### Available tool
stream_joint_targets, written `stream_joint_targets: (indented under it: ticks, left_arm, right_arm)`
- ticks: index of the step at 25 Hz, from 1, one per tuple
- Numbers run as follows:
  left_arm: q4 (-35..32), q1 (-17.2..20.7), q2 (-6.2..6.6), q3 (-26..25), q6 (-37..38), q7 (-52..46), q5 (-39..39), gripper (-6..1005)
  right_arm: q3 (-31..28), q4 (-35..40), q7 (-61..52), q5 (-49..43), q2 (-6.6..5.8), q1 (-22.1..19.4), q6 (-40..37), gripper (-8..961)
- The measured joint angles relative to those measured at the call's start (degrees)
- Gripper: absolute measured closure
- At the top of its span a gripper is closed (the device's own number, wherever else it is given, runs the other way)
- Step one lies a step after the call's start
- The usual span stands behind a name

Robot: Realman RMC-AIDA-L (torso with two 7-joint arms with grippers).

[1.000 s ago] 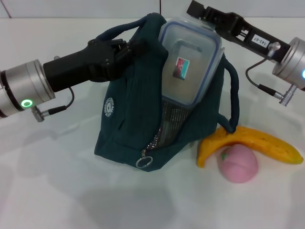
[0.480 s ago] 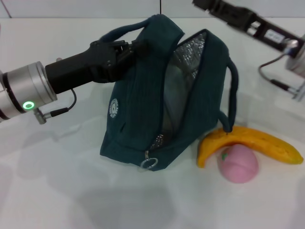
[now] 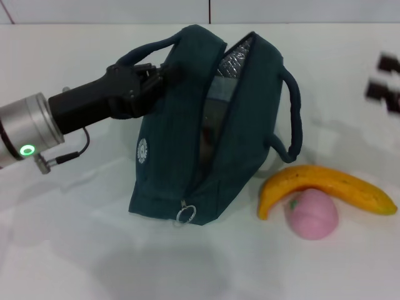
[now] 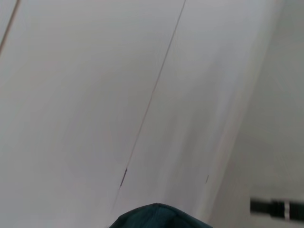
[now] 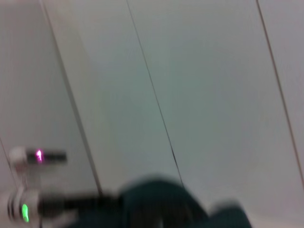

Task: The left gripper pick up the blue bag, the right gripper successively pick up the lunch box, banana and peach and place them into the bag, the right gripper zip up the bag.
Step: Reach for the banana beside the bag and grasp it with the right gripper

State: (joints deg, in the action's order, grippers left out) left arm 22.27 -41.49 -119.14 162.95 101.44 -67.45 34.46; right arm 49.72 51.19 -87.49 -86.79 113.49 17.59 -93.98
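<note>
The dark blue bag stands tilted on the white table, its top zip open and its silver lining showing. My left gripper is shut on the bag's upper left edge near the handle and holds it up. The lunch box is inside the bag; only a pale part shows through the opening. The banana lies to the right of the bag, with the pink peach touching its front. My right gripper is a blur at the right edge, well clear of the bag. The bag's top also shows in the left wrist view.
The zip pull ring hangs at the bag's front lower end. The white table extends in front and to the left. A tiled wall stands behind.
The lunch box has gone from the right gripper's hold down into the bag. The right arm has pulled away to the right edge. The bag has shifted slightly left.
</note>
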Motion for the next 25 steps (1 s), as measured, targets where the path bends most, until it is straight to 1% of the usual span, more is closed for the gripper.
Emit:
stream_joint_targets:
  ticks: [3, 7, 10, 13, 20, 23, 25]
  left_arm:
    - [0.05, 0.93, 0.08, 0.0, 0.11, 0.12, 0.06, 945]
    - [-0.12, 0.56, -0.05, 0.0, 0.05, 0.78, 0.1, 945]
    - [-0.4, -0.18, -0.08, 0.0, 0.02, 0.99, 0.11, 945]
    - [-0.39, -0.4, -0.1, 0.0, 0.0, 0.94, 0.12, 945]
    - [-0.39, -0.21, -0.13, 0.0, -0.02, 1.02, 0.23, 945]
    - [-0.39, -0.37, -0.12, 0.0, -0.03, 1.08, 0.25, 946]
    - [-0.39, -0.43, -0.1, 0.0, -0.02, 1.09, 0.3, 946]
  right_arm:
    - [-2.29, 0.97, 2.75, -7.6, 0.29, -1.93, -1.98, 182]
    - [-4.79, -1.7, 7.89, -14.95, 0.32, -3.11, -1.2, 174]
    - [-5.16, -4.44, 11.71, -17.32, 0.33, -3.24, 0.03, 174]
    - [-5.0, -5.87, 14.54, -18.88, 0.33, -3.35, 1.92, 173]
    - [-4.33, -6.16, 15.9, -21.4, 0.41, -3.43, 5.65, 185]
    - [-3.16, -6.65, 15.96, -21.59, 0.41, -3.08, 7.4, 197]
    - [-1.3, -6.82, 15.97, -21.65, 0.45, -2.76, 8.98, 206]
